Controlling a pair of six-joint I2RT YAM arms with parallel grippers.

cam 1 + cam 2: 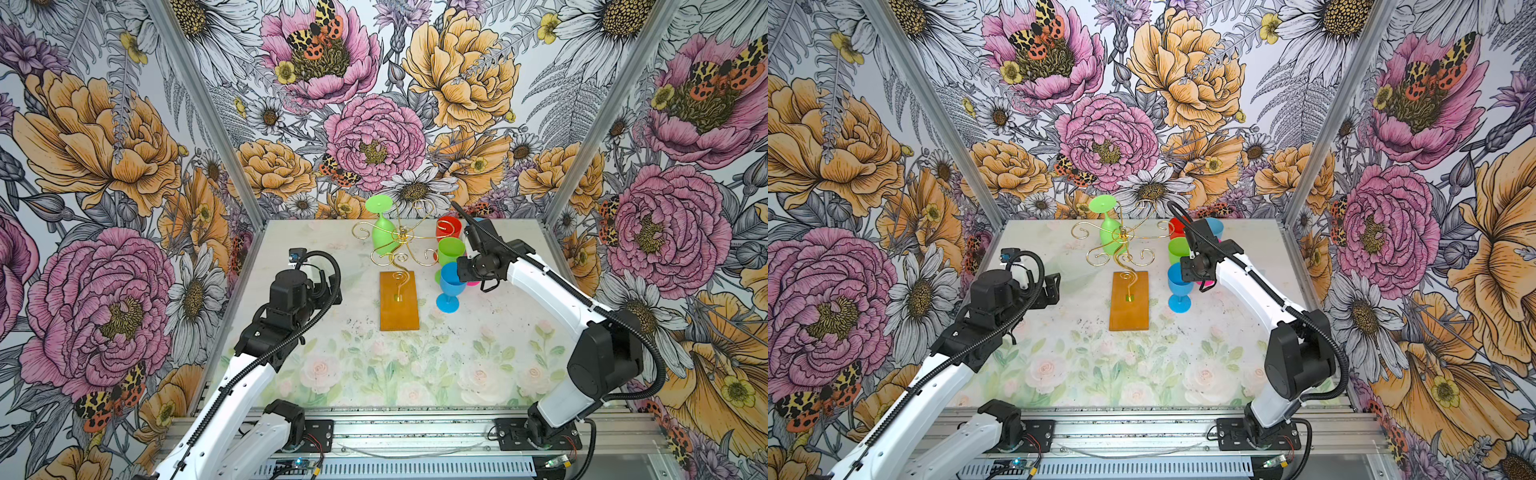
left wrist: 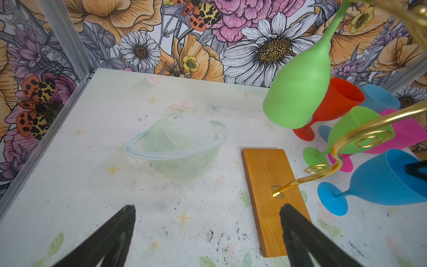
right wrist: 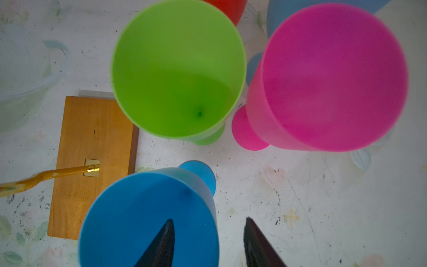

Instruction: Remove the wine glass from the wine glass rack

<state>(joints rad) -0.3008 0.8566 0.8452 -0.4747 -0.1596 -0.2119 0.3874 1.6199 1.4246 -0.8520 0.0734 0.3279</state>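
Note:
The wine glass rack (image 1: 402, 241) is a gold wire tree on an amber base (image 1: 399, 307) at mid-table. A green wine glass (image 1: 384, 235) hangs upside down on the rack's far-left arm, foot up; it also shows in the left wrist view (image 2: 298, 92). My left gripper (image 2: 207, 206) hovers open and empty over the table, left of the base (image 2: 270, 185). My right gripper (image 3: 209, 219) is open over a blue glass (image 3: 147, 219) standing right of the base. One finger is inside the cup and the other outside its rim; neither presses the wall.
Right of the rack stand an upright red glass (image 1: 449, 226), a green one (image 1: 451, 249), a pink one (image 3: 328, 76) and a second blue one (image 1: 1214, 226), close together beside my right arm. Floral walls with aluminium posts enclose the table on three sides.

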